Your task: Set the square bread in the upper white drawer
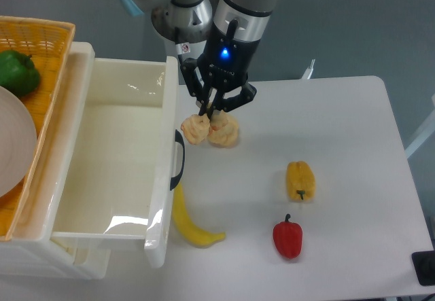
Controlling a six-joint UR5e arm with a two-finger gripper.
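— Where do your jaws stand?

— My gripper [208,113] is well above the table [340,131], jaws drawn close around the top edge of the square bread [195,129]. The bread hangs in the air just right of the upper white drawer [109,158], near the drawer's dark handle [179,160]. Whether I have a firm hold, I cannot tell from this angle.

— What sits beside it?

— A second lumpy piece of bread [224,131] lies on the table below it, to the right. Further out, a banana [189,221] lies along the drawer front, with a yellow pepper [300,181] and a red pepper [287,238] well apart to the right. The drawer is pulled open above the lower white drawer [75,260]. At far left, an orange wicker basket [41,32] holds a green pepper [17,72] and a white plate [13,145].
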